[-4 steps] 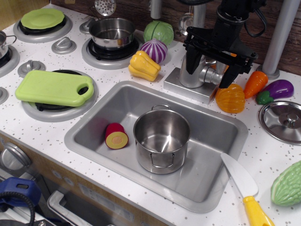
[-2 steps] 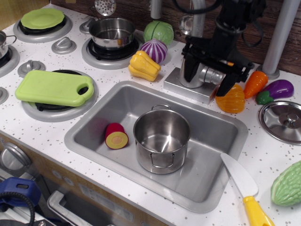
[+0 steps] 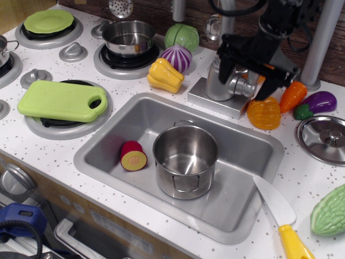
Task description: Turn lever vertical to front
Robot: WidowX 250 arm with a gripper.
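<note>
The faucet body (image 3: 220, 81) stands on a square base directly behind the sink (image 3: 108, 141), on the white speckled surface (image 3: 59, 147). The black gripper (image 3: 249, 75) sits over the upper right side of the faucet body, its fingers (image 3: 228, 63) spread wide to either side of the round stub. The lever (image 3: 249, 85) is on the right side of the faucet body; its orientation cannot be determined because the gripper covers most of it. An orange pepper (image 3: 264, 113) lies just right of the faucet base. A steel pot (image 3: 185, 160) stands in the sink, in front of the faucet body.
</note>
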